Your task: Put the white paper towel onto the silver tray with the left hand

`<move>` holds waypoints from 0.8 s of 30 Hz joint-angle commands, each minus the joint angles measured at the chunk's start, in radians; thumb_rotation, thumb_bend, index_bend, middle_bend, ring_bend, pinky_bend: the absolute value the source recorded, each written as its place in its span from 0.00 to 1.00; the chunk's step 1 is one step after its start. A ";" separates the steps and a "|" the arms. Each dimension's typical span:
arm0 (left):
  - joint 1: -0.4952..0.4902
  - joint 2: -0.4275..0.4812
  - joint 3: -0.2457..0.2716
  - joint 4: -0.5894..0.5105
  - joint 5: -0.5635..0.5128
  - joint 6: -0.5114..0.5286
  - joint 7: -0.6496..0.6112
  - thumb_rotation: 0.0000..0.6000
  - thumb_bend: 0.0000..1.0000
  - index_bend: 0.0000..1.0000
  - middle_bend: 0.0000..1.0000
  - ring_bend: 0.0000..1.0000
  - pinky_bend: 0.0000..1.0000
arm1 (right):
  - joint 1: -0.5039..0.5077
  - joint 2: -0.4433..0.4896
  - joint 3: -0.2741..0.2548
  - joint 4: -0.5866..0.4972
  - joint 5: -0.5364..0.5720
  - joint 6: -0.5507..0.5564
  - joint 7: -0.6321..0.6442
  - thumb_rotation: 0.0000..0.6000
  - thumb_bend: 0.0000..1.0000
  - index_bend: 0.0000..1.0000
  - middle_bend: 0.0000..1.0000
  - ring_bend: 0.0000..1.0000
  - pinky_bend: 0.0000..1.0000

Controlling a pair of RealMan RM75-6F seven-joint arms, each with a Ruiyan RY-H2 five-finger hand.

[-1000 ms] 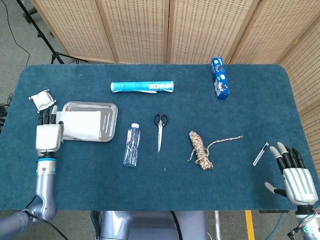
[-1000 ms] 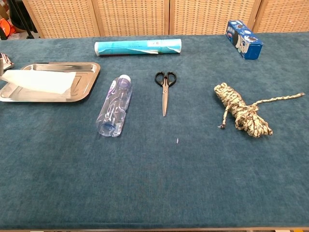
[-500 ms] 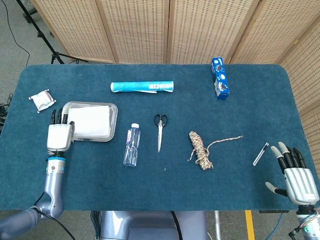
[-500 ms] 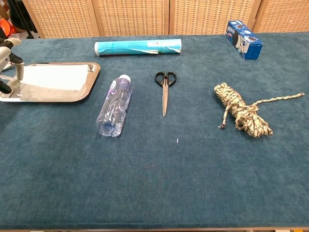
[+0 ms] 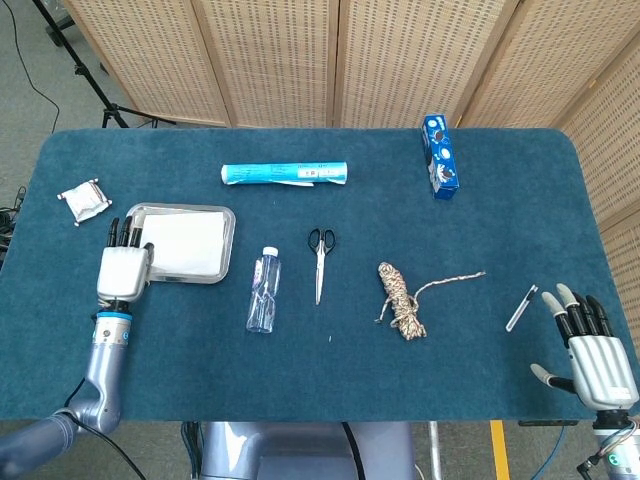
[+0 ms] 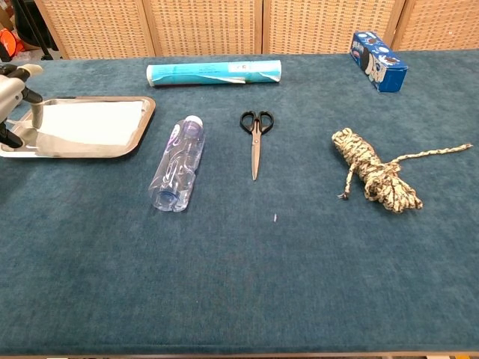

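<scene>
The white paper towel (image 5: pixel 184 245) is lying flat inside the silver tray (image 5: pixel 228 228), so the main job is looking done. The towel is filling most of the tray and is not hanging over the rim. What is left, I think, is only for the left hand (image 5: pixel 122 268) to let go fully and pull away.

The left hand is sitting at the near left corner of the tray, with its fingers (image 5: pixel 127 232) pointing away from the robot and touching or almost touching the towel's edge. In the chest view the left hand (image 6: pixel 13 101) is showing only at the very edge of the picture, so I cannot tell if it is pinching the towel or just resting beside it.

The right hand (image 5: pixel 588 350) is resting far off on the other side of the table (image 5: pixel 330 390), holding nothing, with its fingers spread apart.

Compared with one second ago, things are looking different. Back then the towel was flat but sticking out over the tray's left side, right in front of the left hand. Now it is lying smooth and all inside the tray. The left hand has also moved a little to its right, closer to the tray. The tray has not moved. The right hand is staying where it was.

To the right of the left hand, past the tray, a plastic bottle (image 5: pixel 263 290) and scissors (image 5: pixel 319 258) are lying untouched.
</scene>
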 commanded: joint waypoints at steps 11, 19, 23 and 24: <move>0.010 0.006 0.002 0.005 -0.012 -0.017 0.033 1.00 0.42 0.59 0.00 0.00 0.00 | -0.001 -0.004 0.002 0.003 -0.004 0.009 0.008 1.00 0.00 0.09 0.00 0.00 0.00; 0.014 0.016 -0.008 -0.021 -0.027 -0.014 0.059 1.00 0.33 0.44 0.00 0.00 0.00 | -0.002 -0.008 0.003 0.009 -0.008 0.015 0.012 1.00 0.00 0.09 0.00 0.00 0.00; 0.016 0.024 -0.011 -0.044 -0.030 -0.012 0.065 1.00 0.31 0.42 0.00 0.00 0.00 | -0.002 -0.009 0.004 0.011 -0.007 0.015 0.013 1.00 0.00 0.09 0.00 0.00 0.00; 0.017 0.027 -0.011 -0.050 -0.030 -0.011 0.067 1.00 0.30 0.42 0.00 0.00 0.00 | -0.002 -0.010 0.004 0.011 -0.007 0.016 0.013 1.00 0.00 0.09 0.00 0.00 0.00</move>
